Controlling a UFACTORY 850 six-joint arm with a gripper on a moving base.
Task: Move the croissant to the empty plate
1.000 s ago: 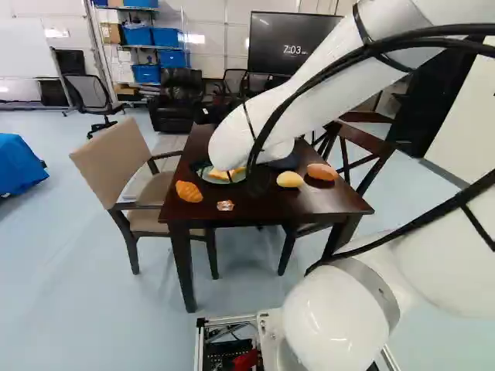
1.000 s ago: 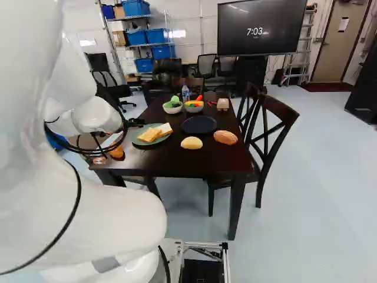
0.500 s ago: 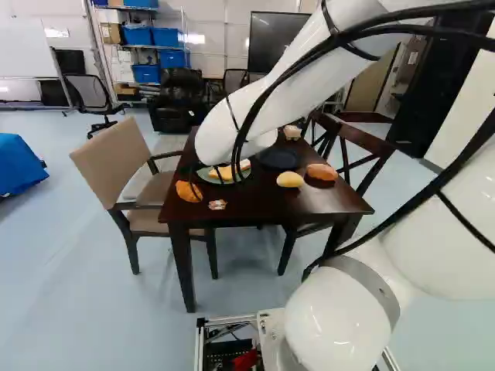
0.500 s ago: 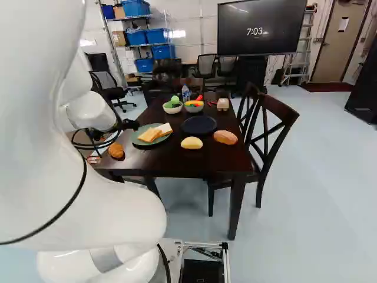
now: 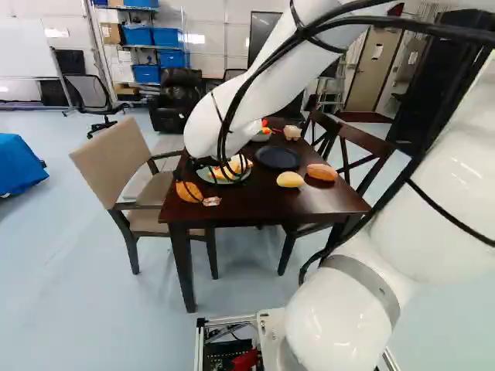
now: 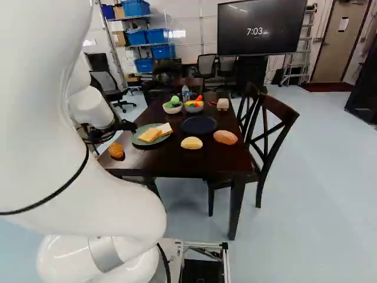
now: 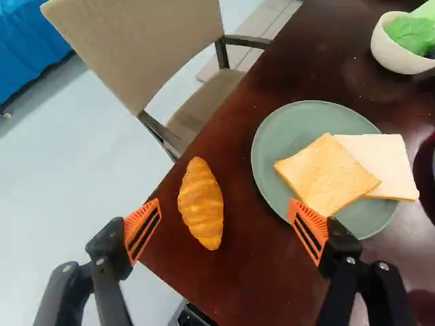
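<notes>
At the left of the left base view my gripper (image 5: 211,201) hangs over the table's near left corner, largely hidden by arm and cables; one orange-padded finger shows. In the wrist view the gripper (image 7: 224,204) stands wide open. The orange-brown croissant (image 7: 202,204) lies on the bare wood below and between its fingers, nearer one of them, ungripped. In the right base view the croissant (image 6: 116,151) sits near the table's left edge. The empty dark plate (image 6: 199,124) is in the table's middle, beyond a yellow bun.
A green plate (image 7: 275,139) with bread slices lies beside the croissant. The yellow bun (image 6: 191,142) and a pinkish loaf (image 6: 225,137) lie near the dark plate. Two bowls (image 6: 172,109) and a bottle (image 6: 185,93) stand farther back. A beige chair (image 5: 116,158) adjoins the table.
The arm and its gripper have swung leftward in the left base view, uncovering the dark plate there. In the right base view the cables have cleared the croissant. Base and food have stayed put.
</notes>
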